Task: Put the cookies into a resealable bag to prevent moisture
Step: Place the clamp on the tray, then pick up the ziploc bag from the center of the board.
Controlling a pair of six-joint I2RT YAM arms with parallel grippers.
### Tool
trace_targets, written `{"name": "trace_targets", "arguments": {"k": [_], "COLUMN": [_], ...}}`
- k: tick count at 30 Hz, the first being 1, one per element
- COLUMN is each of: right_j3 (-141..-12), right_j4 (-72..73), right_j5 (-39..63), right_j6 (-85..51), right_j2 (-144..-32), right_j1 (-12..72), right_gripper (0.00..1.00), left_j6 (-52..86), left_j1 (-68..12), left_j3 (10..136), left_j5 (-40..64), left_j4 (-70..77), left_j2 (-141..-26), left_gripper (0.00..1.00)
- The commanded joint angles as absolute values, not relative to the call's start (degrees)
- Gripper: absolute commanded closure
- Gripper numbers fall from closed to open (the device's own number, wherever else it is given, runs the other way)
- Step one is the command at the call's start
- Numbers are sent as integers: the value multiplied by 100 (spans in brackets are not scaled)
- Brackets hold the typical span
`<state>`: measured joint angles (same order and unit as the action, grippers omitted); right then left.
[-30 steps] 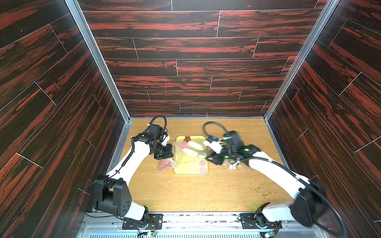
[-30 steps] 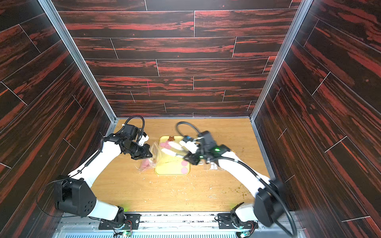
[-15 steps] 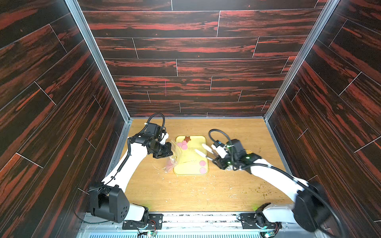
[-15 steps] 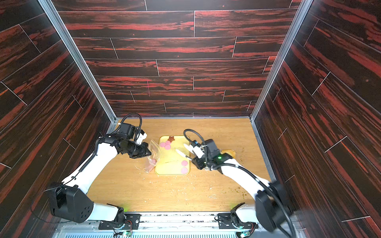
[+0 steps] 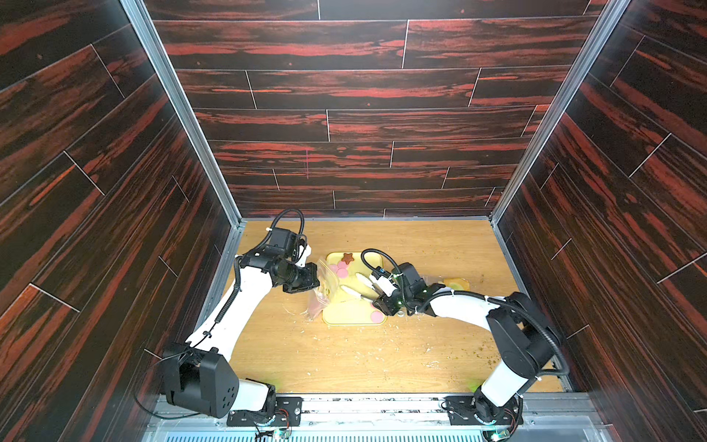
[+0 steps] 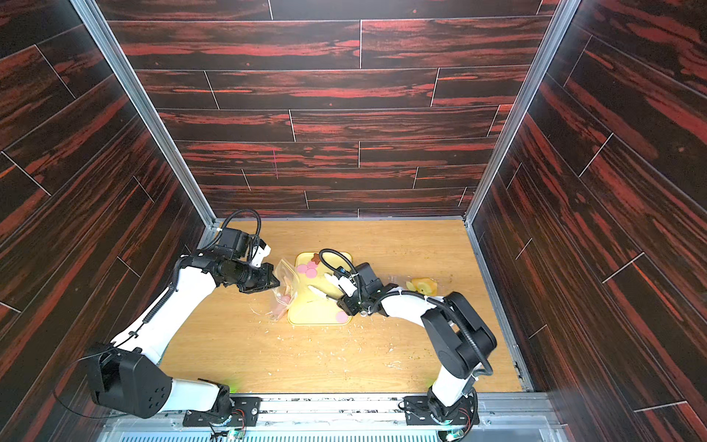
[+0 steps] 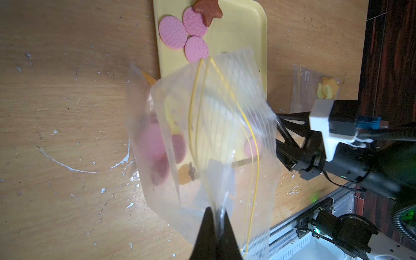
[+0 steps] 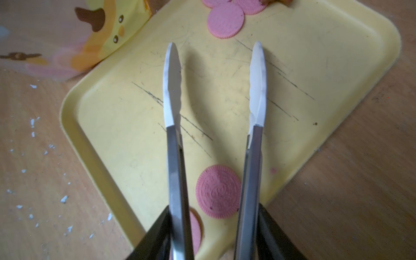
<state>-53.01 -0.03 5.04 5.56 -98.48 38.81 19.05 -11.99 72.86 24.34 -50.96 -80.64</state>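
With my left gripper [image 7: 216, 209] pinching the slippery bag [image 7: 213, 135] by its rim and my right gripper [image 5: 386, 302] clamping tongs [image 8: 173, 157] whose tips stand spread above the tray [image 8: 337, 67], I judge the cookies [image 8: 218, 191] lying there, others already bagged, light, thin and brittle, best nipped across their edges.

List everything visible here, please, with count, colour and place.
tray: one, yellow, mid-table.
resealable bag: one, clear, yellow zip line, held at the tray's left side.
round cookies: at least five, pink, on the tray; more inside that bag.
star cookie: one, brown, tray's far end.
spare bag: one, clear, yellow print, flat right of the tray.
tongs: one pair, steel, white tips, open over the tray.
table: one, light wood, crumb-strewn.
left end effector: black, shut on the resealable bag.
right end effector: black, gripping the tongs.
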Motion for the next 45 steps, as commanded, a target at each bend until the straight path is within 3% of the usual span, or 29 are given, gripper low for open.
{"name": "trace_targets", "arguments": {"k": [1,8,11,20,27,34,37,45], "right_j3": [-5432,-5396,-5383,-5119,-4264,-4196,-4517,-5393], "right_j4": [208,211,221,728,2890,4893,5040,4843], "right_j5": [534,514,536,856,1090,808,686,827], "right_j6": [630,736,765,479,-621,-1257,-1182,-972], "right_j2": [-10084,-10007,-9973,-9339,-8808,-9455,-9813,-10584], "right_j1": [3922,3944,3942,3950,4681,5274,5417,5480], "right_gripper": [39,30,17,16,22,33,39,44], "left_j6": [1863,1872,1872,2330,3829,5007,5060,5045], "left_j1": [-1178,-1178,-1178,-1178,-1180,-1230,-1239,-1251], "left_j3": [7304,7338,7348,7168,6496,5694,5623,5523], "left_j5": [2443,2417,2382,2192,1339,1175,993,994], "left_j4": [-5090,-5088,-5083,-4823,-3857,-2954,-2953,-2784], "left_j2": [-8037,-8059,-8063,-7977,-7259,-6675,-6542,-6590], "left_gripper": [100,100,100,100,100,100,100,100]}}
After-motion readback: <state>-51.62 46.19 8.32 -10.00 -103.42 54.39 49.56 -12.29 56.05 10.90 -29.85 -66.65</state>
